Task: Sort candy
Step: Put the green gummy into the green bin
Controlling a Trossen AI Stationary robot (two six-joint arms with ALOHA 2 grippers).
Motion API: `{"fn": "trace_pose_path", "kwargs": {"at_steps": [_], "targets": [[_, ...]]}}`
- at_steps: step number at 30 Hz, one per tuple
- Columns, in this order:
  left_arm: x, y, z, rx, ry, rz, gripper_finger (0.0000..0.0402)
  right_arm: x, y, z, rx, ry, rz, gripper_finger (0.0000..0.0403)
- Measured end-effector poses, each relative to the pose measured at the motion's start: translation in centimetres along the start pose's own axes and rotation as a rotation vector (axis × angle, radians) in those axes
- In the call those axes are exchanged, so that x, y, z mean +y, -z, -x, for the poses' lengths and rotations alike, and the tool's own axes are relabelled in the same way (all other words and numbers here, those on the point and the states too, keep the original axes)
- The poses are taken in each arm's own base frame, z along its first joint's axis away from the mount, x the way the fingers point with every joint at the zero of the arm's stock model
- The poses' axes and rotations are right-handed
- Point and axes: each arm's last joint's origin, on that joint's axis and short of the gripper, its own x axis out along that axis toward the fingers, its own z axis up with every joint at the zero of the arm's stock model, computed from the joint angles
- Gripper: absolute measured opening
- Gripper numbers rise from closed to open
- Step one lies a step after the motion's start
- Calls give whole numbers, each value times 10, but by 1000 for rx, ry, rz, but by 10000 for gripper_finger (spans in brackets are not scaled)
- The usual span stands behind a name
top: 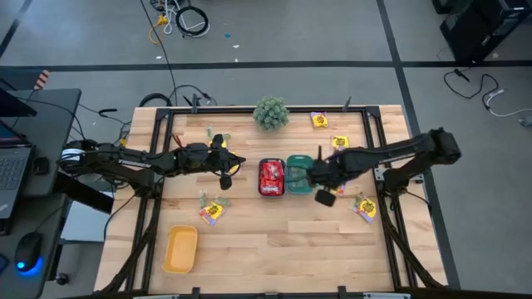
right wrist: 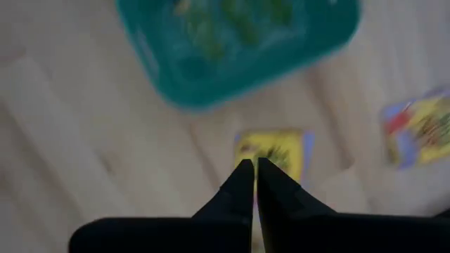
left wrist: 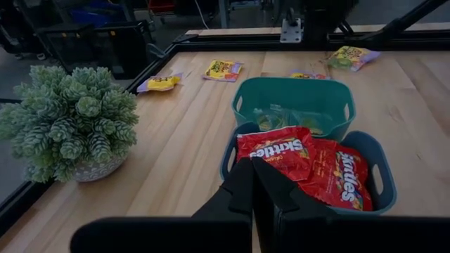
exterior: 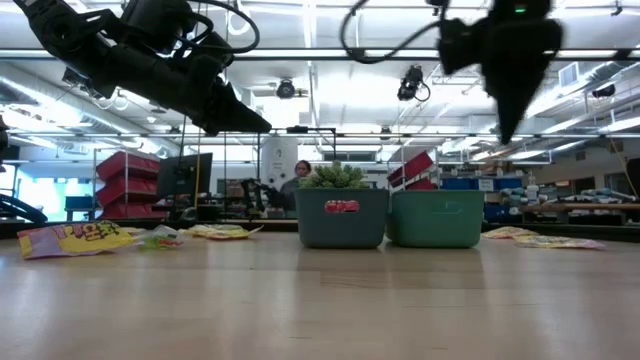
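Your right gripper (right wrist: 254,167) was clenched with nothing in it, raised above the desk (top: 274,241) beside the green tray (top: 299,173), a yellow candy packet (right wrist: 271,152) lying beneath its tips. Your left gripper (left wrist: 253,169) was also clenched and empty, hovering near the blue tray (left wrist: 376,151), which held red candy packets (left wrist: 309,161). Pale green candies (left wrist: 288,118) lay in the green tray. More yellow packets (top: 211,208) lay scattered on the desk.

we look straight down from overhead, level from the tabletop, and closely from both wrists; all share the teal tray (top: 298,174).
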Motion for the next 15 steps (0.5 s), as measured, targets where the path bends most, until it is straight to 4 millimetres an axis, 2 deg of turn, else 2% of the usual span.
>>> {"fn": "trace_pose_path", "kwargs": {"at_steps": [6,10,15], "targets": [[0,0,0,1,0,4,0,2,42,-9,63,-75,-44,12],[0,0,0,1,0,11,0,2,66,-18,90,-116,-35,39],[0,1,0,5,0,20,0,6,90,-37,150,-138,60,88]]}}
